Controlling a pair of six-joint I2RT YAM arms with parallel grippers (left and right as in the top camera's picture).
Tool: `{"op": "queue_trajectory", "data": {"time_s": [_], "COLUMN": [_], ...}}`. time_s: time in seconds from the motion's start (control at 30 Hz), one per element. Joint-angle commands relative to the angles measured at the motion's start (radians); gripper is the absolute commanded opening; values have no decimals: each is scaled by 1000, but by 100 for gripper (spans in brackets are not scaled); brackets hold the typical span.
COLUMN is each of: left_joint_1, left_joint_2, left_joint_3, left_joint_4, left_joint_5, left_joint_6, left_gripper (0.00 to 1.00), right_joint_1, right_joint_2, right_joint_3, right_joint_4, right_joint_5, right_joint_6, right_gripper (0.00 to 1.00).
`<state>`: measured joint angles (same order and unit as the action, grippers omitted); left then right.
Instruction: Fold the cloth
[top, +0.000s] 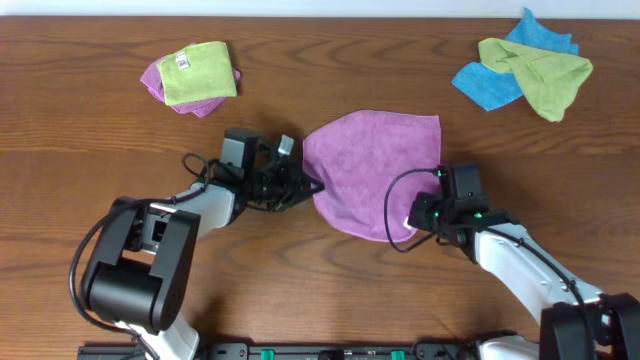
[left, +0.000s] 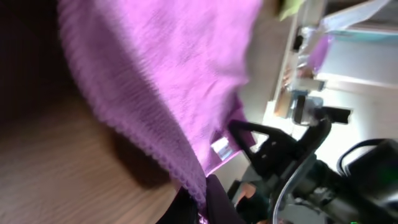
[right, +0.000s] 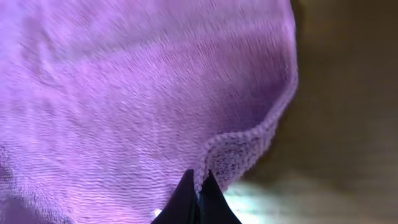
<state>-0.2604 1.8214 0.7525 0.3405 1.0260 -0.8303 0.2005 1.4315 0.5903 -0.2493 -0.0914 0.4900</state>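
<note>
Overhead view: looks straight down on the table from well above, with the cloth near the centre of the frame. Left wrist view: set very close at the cloth's left edge, low and tilted, facing across the cloth toward the right arm beyond it. Right wrist view: set very close at the cloth's right edge, facing down, the cloth filling most of the frame. All 3 views share the cloth; overhead and left wrist views also share the right arm.
</note>
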Motion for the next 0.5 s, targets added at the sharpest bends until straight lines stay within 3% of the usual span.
{"op": "queue_trajectory", "data": {"time_s": [0.0, 0.17, 0.47], "left_joint_1": [38, 89, 99], "left_joint_2": [3, 3, 6], "left_joint_3": [20, 129, 404], "left_joint_4": [64, 76, -48], "left_joint_5": [-8, -161, -396], "left_joint_6": [-126, -178, -37], "left_gripper": [6, 6, 6], "right_joint_1": [-6, -7, -12], "right_joint_2": [-13, 14, 219], "right_joint_3": [79, 183, 463], "right_joint_4": [54, 159, 173], "right_joint_5": [13, 59, 74], "right_joint_6": [-75, -92, -184], "right_gripper": [1, 1, 1]}}
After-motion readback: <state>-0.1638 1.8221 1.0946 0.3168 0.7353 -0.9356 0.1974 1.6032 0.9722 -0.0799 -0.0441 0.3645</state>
